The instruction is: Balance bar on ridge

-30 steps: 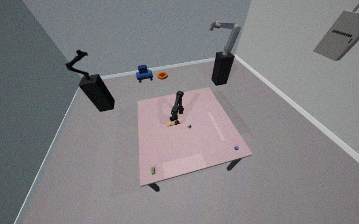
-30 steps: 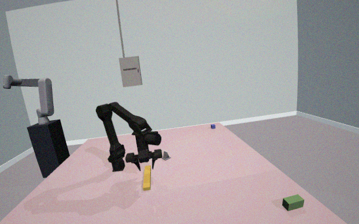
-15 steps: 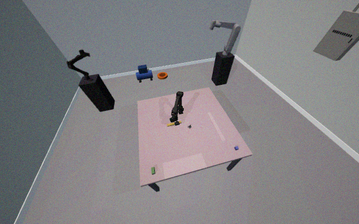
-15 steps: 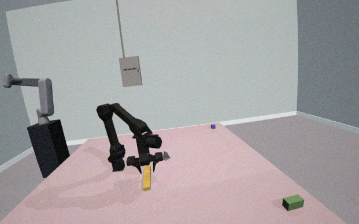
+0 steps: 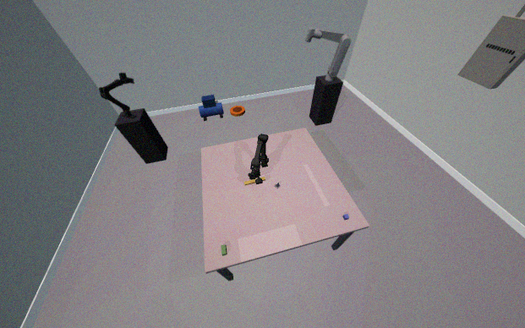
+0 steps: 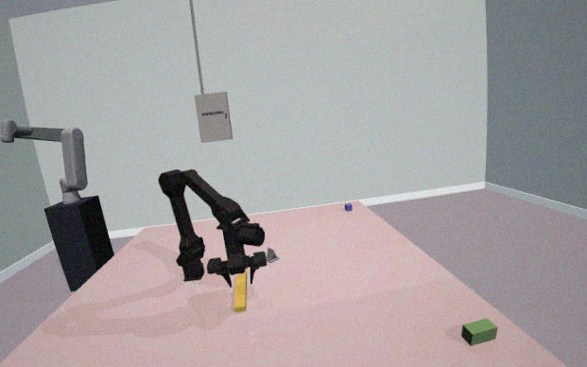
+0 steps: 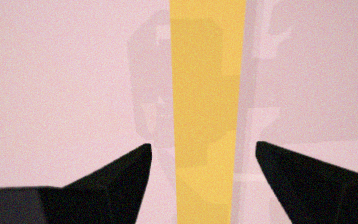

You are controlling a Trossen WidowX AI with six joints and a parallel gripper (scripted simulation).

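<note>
While the yellow bar (image 5: pixel 248 183) (image 6: pixel 240 298) (image 7: pixel 202 100) lies flat on the pink surface (image 5: pixel 267 215) (image 6: pixel 327 322) (image 7: pixel 55 90), the black fingers (image 5: pixel 259 181) (image 6: pixel 241 285) stand apart over it, released.

Going left to right in the overhead view, the green block (image 5: pixel 224 249) (image 6: pixel 479 332) rests near a corner; next comes the bar, with the fingers pointing down above it, one to each side in the wrist view and neither touching it; just beyond sits the small grey ridge (image 5: pixel 277 185) (image 6: pixel 271 255), apart from the bar, and well apart, near another corner, the small blue cube (image 5: pixel 346 216) (image 6: pixel 348 207).
</note>
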